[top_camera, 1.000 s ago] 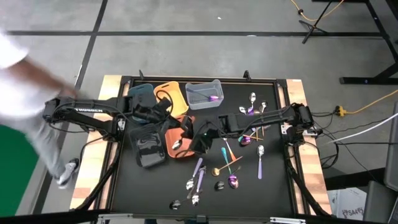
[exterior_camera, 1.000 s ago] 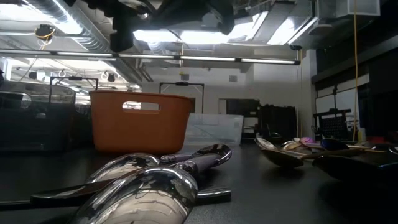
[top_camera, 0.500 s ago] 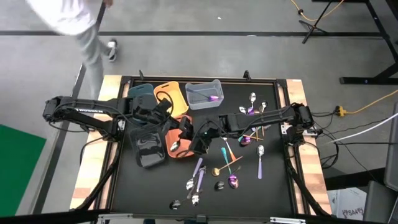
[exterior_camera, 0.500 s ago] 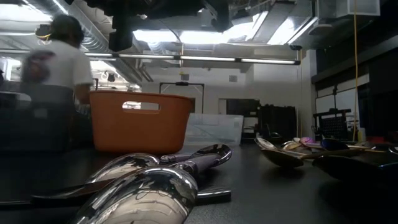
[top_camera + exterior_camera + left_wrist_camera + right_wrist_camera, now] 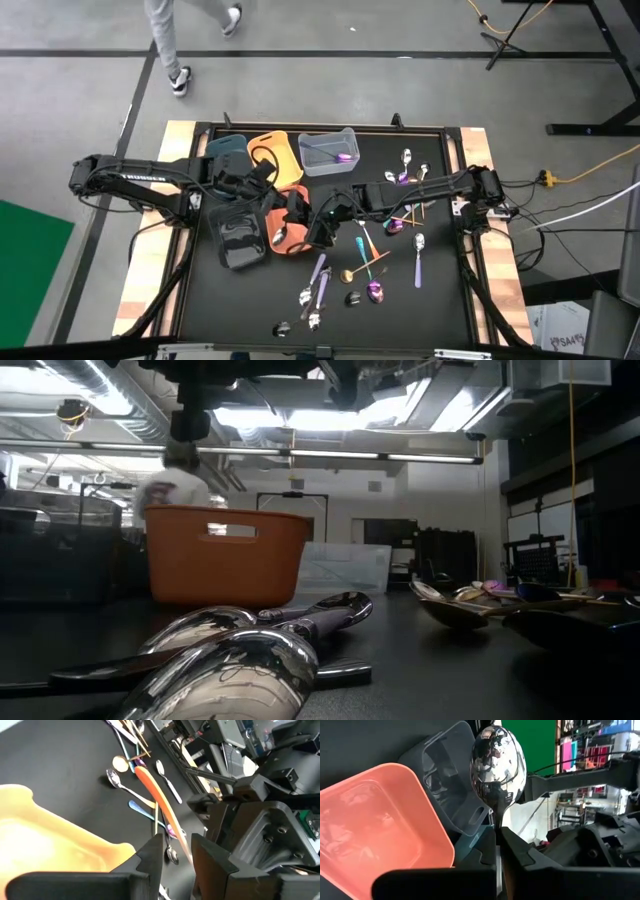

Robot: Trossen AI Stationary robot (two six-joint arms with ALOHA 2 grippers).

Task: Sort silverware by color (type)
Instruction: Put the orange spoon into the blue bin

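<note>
From above, both arms meet near the middle of the black counter [image 5: 240, 310]. The right gripper [image 5: 288, 232] hangs over the salmon bin [image 5: 290, 245], and the left gripper [image 5: 262, 180] sits by the orange bin [image 5: 275, 152].

The right wrist view best shows what the right gripper holds. Its fingers are closed tight on the thin handle of a silver spoon [image 5: 498, 765]. The spoon's polished bowl points away from the fingers and mirrors the room, with the salmon bin and a dark gray bin [image 5: 451, 785] beneath it.

The left wrist view shows the left gripper's fingers [image 5: 152, 860] partly apart with nothing between them. Beyond them lie an orange-red utensil [image 5: 155, 795] and small silver spoons [image 5: 167, 780] on the black surface.

The overhead view alone gives the whole spread. Loose silverware [image 5: 365, 262] lies right of center and toward the front. A purple piece [image 5: 342, 157] lies in the clear bin [image 5: 325, 150].

The low view shows big shiny spoon bowls [image 5: 235, 660] close up, and a person [image 5: 180, 485] behind the orange bin.
</note>
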